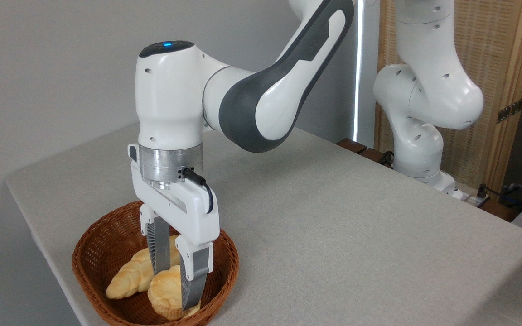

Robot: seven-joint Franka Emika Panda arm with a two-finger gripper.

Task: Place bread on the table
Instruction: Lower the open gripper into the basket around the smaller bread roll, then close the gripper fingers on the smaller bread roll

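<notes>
**Bun about to be picked out of the basket, by the look of it**

So the gripper [175, 287] is lowered straight down into the basket [93, 253] at the near left corner of the table [356, 226]. The bun [165, 292] is sitting in the near part of the basket, and one finger is set on each side of it: the left one behind it towards the far side, the right one in front on the near right. The fingers are spread about as wide as the bun. Whether they are already pressed onto it or just flanking it can't really be told from this angle, since the contact points are hidden by the bun and the front finger.

A longer braided loaf [132, 274] is lying just to the left of the bun, touching it or nearly so. That's probably why the approach is made from directly above: a vertical drop lets the bun be straddled without the loaf being shoved around or the basket wall being hit.

The bun is not lifted; it rests on the basket bottom. Nothing has been placed on the open cloth-covered tabletop yet, and plenty of free surface is available to the right and far side, so the task is judged to be at the grasping stage.
</notes>
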